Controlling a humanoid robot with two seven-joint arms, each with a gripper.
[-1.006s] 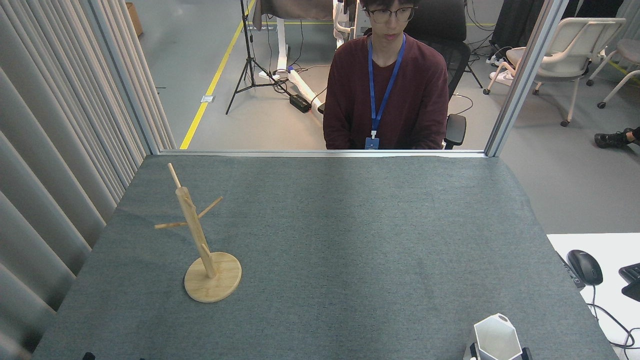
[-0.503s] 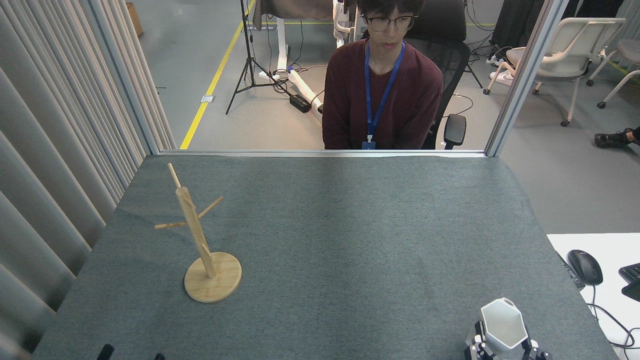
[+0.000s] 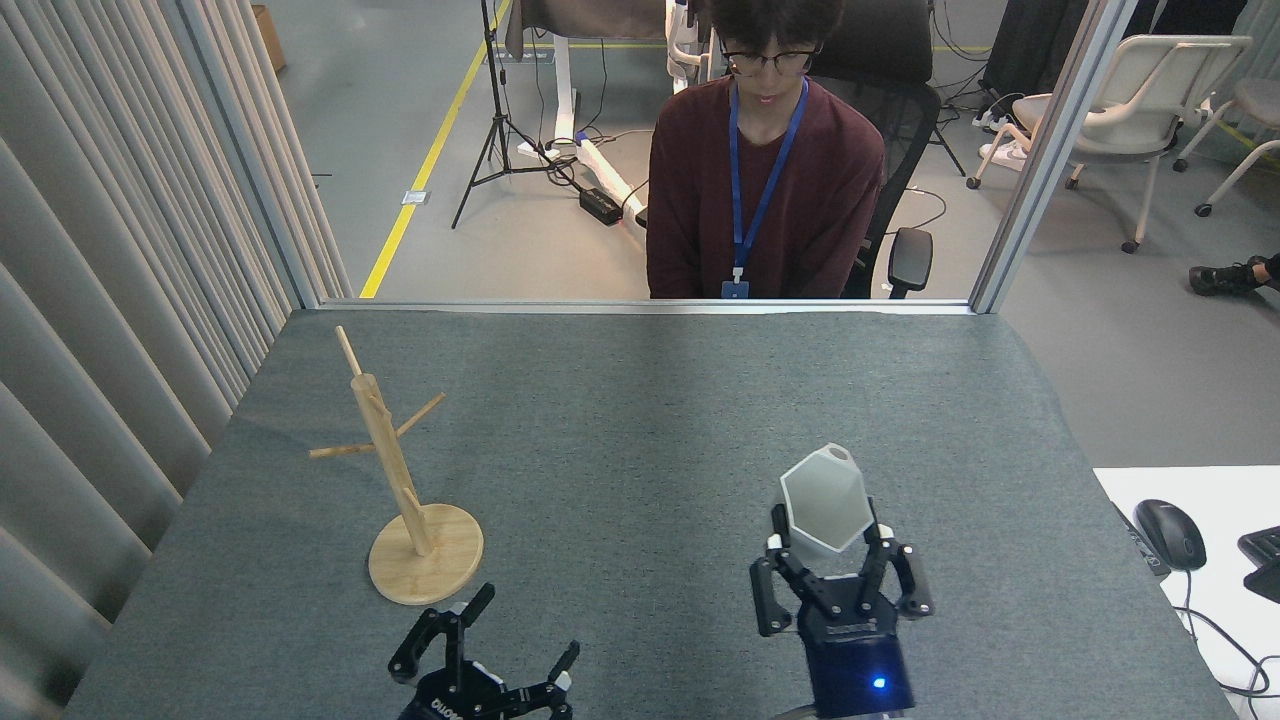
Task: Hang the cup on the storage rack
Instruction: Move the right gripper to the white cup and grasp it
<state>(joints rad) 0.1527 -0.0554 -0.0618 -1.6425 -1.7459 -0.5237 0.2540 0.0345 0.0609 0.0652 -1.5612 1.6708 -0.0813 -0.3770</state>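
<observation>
The white faceted cup [image 3: 824, 500] is held above the table right of centre, its hexagonal mouth facing me and its small handle at the top. My right gripper [image 3: 826, 540] is shut on the cup's lower body. The light wooden storage rack [image 3: 388, 462] stands at the left on its round disc base [image 3: 426, 567], thin pegs angled out from the upright post, all bare. My left gripper [image 3: 520, 628] is open at the bottom edge, just right of and nearer than the rack's base, with nothing between its fingers.
A person [image 3: 765, 170] sits behind the table's far edge, facing it. Grey curtains [image 3: 110, 300] run along the left side. A white desk at the right carries a black mouse [image 3: 1170, 533] and a keyboard corner. Grey cloth covers the table [image 3: 640, 400].
My right gripper has risen and moved left and forward with the cup, from the bottom right corner toward the middle. My left gripper has come up into view near the rack's base.
</observation>
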